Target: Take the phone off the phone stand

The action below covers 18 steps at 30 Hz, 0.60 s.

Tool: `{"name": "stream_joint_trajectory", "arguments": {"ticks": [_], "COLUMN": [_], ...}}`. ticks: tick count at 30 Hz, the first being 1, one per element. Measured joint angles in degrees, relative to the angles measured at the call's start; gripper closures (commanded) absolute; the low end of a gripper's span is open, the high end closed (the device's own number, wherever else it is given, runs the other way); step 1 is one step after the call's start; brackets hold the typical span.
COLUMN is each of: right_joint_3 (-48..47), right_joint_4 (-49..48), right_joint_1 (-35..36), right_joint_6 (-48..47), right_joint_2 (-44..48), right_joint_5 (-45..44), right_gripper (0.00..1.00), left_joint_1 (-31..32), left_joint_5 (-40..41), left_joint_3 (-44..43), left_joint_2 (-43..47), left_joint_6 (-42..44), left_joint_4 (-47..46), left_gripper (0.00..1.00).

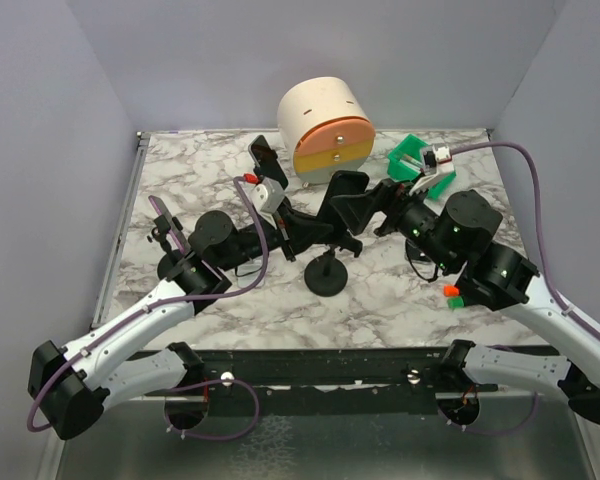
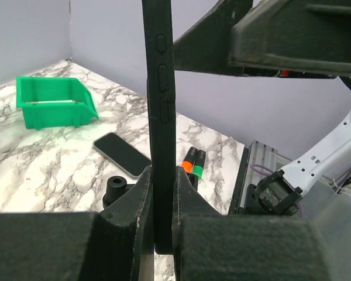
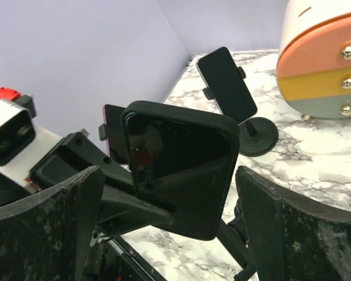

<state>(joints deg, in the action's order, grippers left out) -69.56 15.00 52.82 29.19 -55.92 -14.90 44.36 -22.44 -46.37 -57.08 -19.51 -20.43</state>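
From above, the phone [image 1: 348, 200] stands upright over the middle of the marble counter [image 1: 180, 180], above the round black base of the phone stand [image 1: 327, 275]. The left gripper [image 1: 325, 228] reaches it from the left and the right gripper [image 1: 372, 208] from the right. Whether the phone rests in its cradle cannot be told here. A second phone on its own stand [image 1: 265, 155] sits farther back. Beside that are a cream drum with orange and yellow bands [image 1: 325, 128] and a green bin [image 1: 415, 160] at the far right. Two markers, orange and green [image 1: 452, 293], lie near the right arm.

In the left wrist view the phone [image 2: 162, 117] is seen edge-on and vertical. The left gripper [image 2: 162, 199] has its fingers [image 2: 134, 199] pressed against both faces, pinching it. Another phone lies flat on the counter [image 2: 121, 153] beyond.

In the right wrist view the phone [image 3: 181, 170] shows its dark face between the right gripper's fingers [image 3: 47, 222]. These are spread wide on either side and apart from it.
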Motion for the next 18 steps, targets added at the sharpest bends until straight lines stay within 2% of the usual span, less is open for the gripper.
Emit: {"name": "stream_joint_trajectory", "arguments": {"ticks": [11, 18], "right_joint_3": [2.1, 6.1], "right_joint_4": [-2.2, -5.4], "right_joint_1": [0.0, 0.0], "right_joint_6": [-0.4, -1.9], "right_joint_2": [1.6, 6.5], "right_joint_5": [3.2, 6.0], "right_gripper": [0.0, 0.0], "left_joint_1": [0.0, 0.0], "left_joint_5": [2.3, 2.7], "left_joint_3": [0.0, -1.4], "left_joint_2": [0.4, 2.9], "left_joint_6": [-2.6, -4.6], "left_joint_4": [0.0, 0.0], "left_gripper": [1.0, 1.0]}}
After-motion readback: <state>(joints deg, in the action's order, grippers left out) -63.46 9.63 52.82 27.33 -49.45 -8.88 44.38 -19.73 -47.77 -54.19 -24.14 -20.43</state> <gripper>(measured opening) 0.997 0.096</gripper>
